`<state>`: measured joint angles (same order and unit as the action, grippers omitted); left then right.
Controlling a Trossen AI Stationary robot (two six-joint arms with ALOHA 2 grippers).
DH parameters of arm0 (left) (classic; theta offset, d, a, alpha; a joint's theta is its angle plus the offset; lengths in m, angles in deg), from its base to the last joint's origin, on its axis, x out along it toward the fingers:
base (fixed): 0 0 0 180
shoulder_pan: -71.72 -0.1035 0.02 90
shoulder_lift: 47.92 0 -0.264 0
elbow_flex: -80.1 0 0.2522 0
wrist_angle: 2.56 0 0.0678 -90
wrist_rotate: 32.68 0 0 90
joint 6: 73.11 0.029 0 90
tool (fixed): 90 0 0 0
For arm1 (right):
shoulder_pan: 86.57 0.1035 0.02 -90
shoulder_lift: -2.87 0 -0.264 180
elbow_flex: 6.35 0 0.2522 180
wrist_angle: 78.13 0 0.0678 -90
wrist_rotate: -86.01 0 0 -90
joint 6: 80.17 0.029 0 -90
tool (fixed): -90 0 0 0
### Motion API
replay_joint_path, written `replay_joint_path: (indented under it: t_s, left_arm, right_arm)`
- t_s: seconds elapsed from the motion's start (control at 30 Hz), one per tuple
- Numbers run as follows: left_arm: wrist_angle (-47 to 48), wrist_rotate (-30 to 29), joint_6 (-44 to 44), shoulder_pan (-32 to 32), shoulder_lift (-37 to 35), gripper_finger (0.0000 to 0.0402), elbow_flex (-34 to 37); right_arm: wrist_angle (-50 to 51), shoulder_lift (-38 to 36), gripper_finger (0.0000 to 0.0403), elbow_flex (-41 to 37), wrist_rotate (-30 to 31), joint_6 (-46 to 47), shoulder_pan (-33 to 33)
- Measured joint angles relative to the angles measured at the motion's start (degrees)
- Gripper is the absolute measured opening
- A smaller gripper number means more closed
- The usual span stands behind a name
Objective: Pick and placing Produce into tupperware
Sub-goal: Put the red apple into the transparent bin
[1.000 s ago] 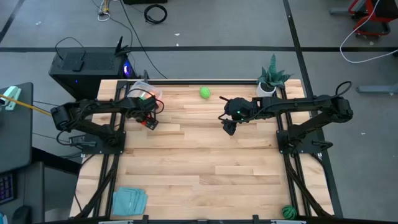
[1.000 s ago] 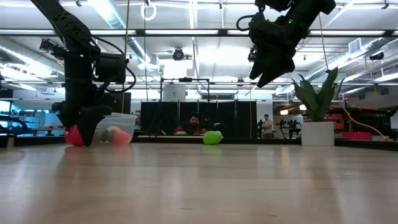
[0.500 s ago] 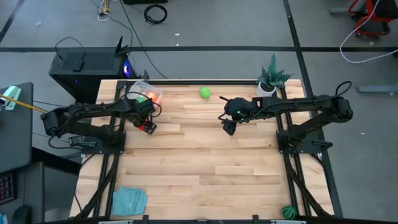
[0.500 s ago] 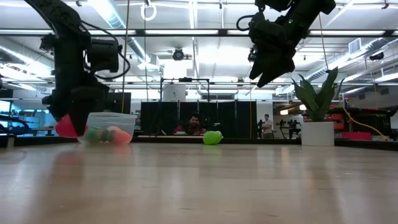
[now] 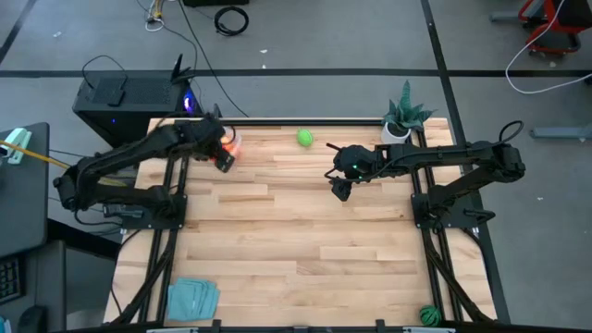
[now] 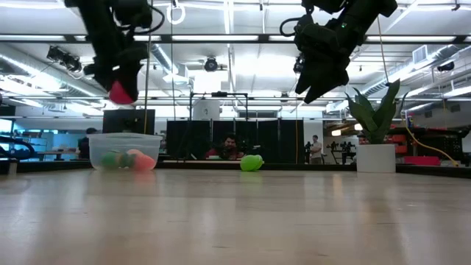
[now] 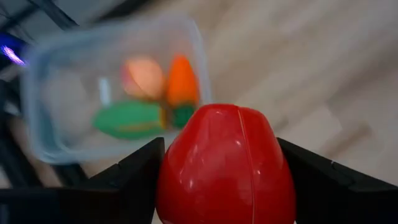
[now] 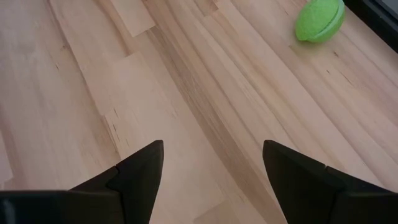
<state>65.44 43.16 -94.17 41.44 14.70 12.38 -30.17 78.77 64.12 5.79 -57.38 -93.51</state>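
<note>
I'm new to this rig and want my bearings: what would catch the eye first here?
The left gripper holds a shiny red piece raised above the clear tupperware at the table's far left corner, where an orange carrot and a green oblong already lie. The right gripper hangs open over mid-table, with a light green ball loose near the far edge.

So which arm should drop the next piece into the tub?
The left. Its claw holds the red piece above the tupperware, ready for release. The right claw hangs open and empty over mid-table, nearer the light green ball.
</note>
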Motion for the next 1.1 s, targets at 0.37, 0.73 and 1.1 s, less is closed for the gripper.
replay_joint_path:
  t_s: [0.37,0.73,1.1]
  left_arm:
    - [-4.23,-4.90,9.83,-14.00,6.05,0.0278,-1.83]
    - [-7.30,-4.74,12.03,-19.32,18.15,0.0280,-1.83]
    - [-9.55,-5.18,12.95,-21.45,23.26,0.0280,-1.80]
  right_arm:
    - [0.02,0.00,0.0280,0.00,0.01,-0.63,-0.01]
    - [0.00,0.00,0.0280,0.00,0.02,-7.77,-0.01]
    - [-0.04,0.00,0.0280,0.00,0.02,-7.54,-0.01]
